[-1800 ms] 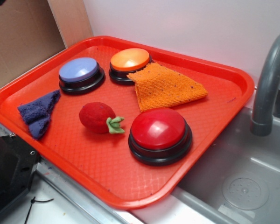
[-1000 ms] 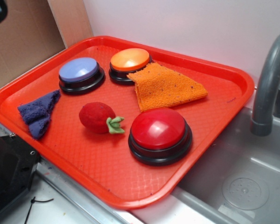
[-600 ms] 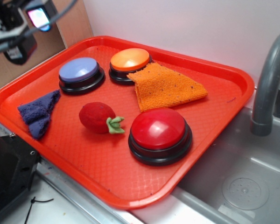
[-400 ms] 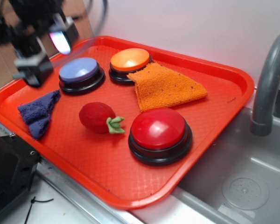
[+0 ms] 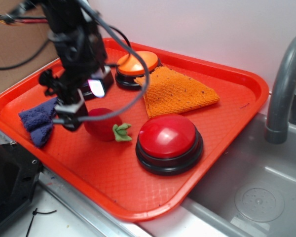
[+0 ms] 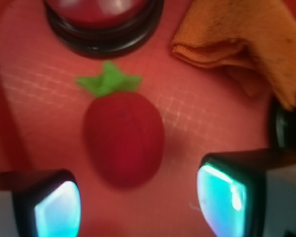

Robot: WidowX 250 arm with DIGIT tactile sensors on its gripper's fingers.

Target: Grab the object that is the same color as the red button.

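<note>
One strawberry (image 6: 123, 140) lying on tray (image 5: 197, 163) | pincer (image 6: 138, 202) above it, fingers apart | red button (image 5: 167, 136) nearby

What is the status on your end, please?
Hand open, above the tray. Plush strawberry lies below and ahead of the fingers, not gripped. Orange cloth close by, not blocking.

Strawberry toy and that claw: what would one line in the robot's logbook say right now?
phase: approach | gripper: open, above tray | target: plush strawberry, lying ahead of fingers, not gripped | red button: untouched
</note>
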